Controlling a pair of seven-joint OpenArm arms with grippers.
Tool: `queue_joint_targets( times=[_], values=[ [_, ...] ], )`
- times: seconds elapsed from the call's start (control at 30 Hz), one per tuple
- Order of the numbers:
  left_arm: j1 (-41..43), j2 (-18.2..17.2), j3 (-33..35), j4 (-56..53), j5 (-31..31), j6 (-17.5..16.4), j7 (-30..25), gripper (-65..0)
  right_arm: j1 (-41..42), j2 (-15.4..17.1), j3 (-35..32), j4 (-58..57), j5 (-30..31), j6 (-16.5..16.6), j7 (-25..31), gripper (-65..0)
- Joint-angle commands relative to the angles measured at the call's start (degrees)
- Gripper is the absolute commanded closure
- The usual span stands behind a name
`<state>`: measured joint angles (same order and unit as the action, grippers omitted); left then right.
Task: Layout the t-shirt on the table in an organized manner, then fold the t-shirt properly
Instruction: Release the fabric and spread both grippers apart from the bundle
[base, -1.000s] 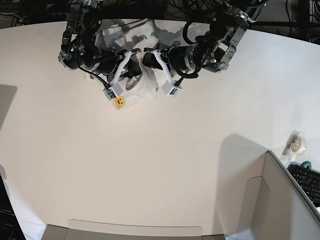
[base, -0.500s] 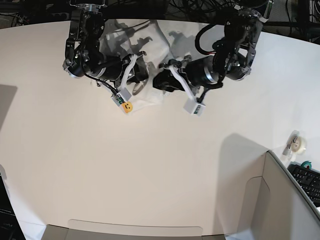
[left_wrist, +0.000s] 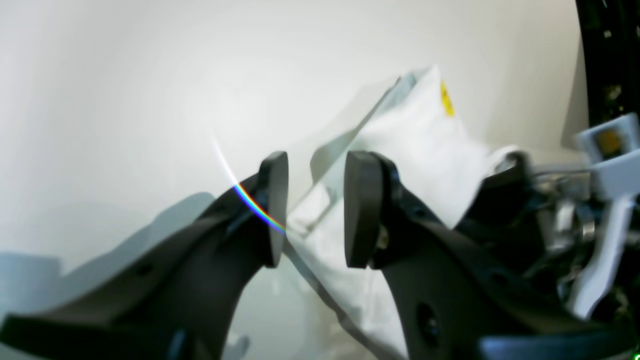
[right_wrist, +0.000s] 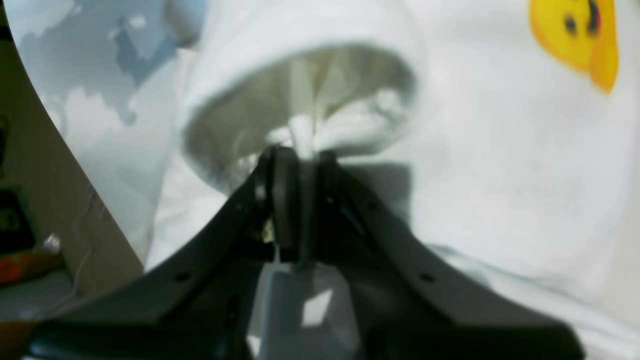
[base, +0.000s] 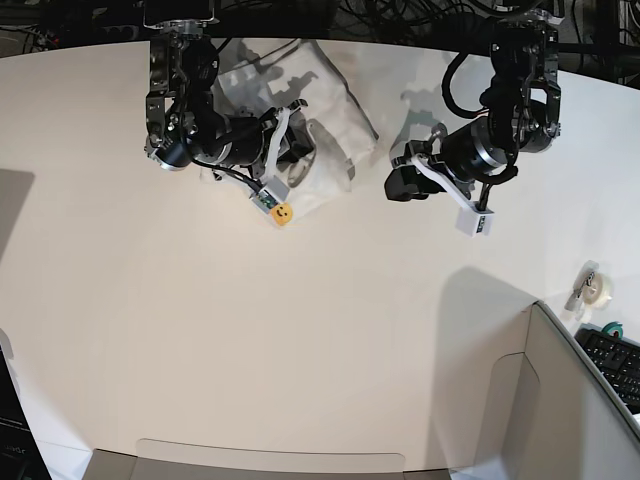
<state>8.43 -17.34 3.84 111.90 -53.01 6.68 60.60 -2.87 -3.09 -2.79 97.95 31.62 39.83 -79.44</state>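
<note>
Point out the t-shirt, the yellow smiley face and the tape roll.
t-shirt (base: 325, 95): base view, bunched white fabric.
yellow smiley face (base: 283, 214): base view, middle of the face.
tape roll (base: 596, 289): base view, side of the roll.

Most of the table (base: 300, 340) lay bare, so wide passage ran across its middle and near side. At the far edge the bunched t-shirt (base: 330, 110) and the right arm (base: 185, 110) crowded one corner. The left arm (base: 500, 120) hung beside them. A grey bin (base: 560, 400) blocked the near corner.
</note>
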Motion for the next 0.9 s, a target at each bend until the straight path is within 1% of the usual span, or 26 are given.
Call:
queue_joint_targets(
  times=[0.0, 0.07, 0.13, 0.3, 0.4, 0.43, 0.5, 0.73, 0.87],
  values=[
    [-0.56, -0.46, -0.72, 1.11, -0.83, 0.22, -0.42, -19.2, 0.98, -0.29, -1.04, 0.20, 1.13, 0.17, 0.36, 0.0],
    [-0.56, -1.51, -0.80, 1.11, -0.83, 0.22, -0.42, -19.2, 1.51, 0.68, -2.18, -0.41, 1.22, 0.17, 0.45, -1.2],
    [-0.56, -1.78, -1.07, 1.11, -0.83, 0.22, -0.42, -19.3, 1.60, 1.03, -3.41, -0.41, 1.48, 0.17, 0.45, -8.6],
    [-0.82, -1.87, -1.15, 1.11, -0.83, 0.22, -0.42, -19.4, 1.69, 1.20, -3.94, -0.24, 1.48, 0.17, 0.45, -30.9],
    [-0.82, -1.87, -1.15, 1.11, -0.83, 0.22, -0.42, -19.4, 1.69, 1.20, -3.94, 0.11, 1.57, 0.17, 0.45, -40.3],
    [-0.82, -1.87, -1.15, 1.11, -0.83, 0.22, -0.42, -19.4, 1.86, 1.20, -3.94, 0.29, 1.66, 0.17, 0.45, -42.3],
    [-0.82, -1.87, -1.15, 1.03, -0.83, 0.22, -0.42, -19.4, 2.21, 1.20, -4.03, 1.08, 2.89, 0.17, 0.45, -43.6],
    [-0.82, -1.87, -1.15, 0.85, -0.83, 0.22, -0.42, -19.4, 2.57, 1.91, -3.94, 5.39, 11.07, 0.17, 0.45, -43.6],
    [-0.91, -1.87, -1.15, 0.85, -0.83, 0.22, -0.42, -19.4, 3.09, 2.08, -4.03, 5.65, 12.56, 0.17, 0.36, -43.6]
  ],
)
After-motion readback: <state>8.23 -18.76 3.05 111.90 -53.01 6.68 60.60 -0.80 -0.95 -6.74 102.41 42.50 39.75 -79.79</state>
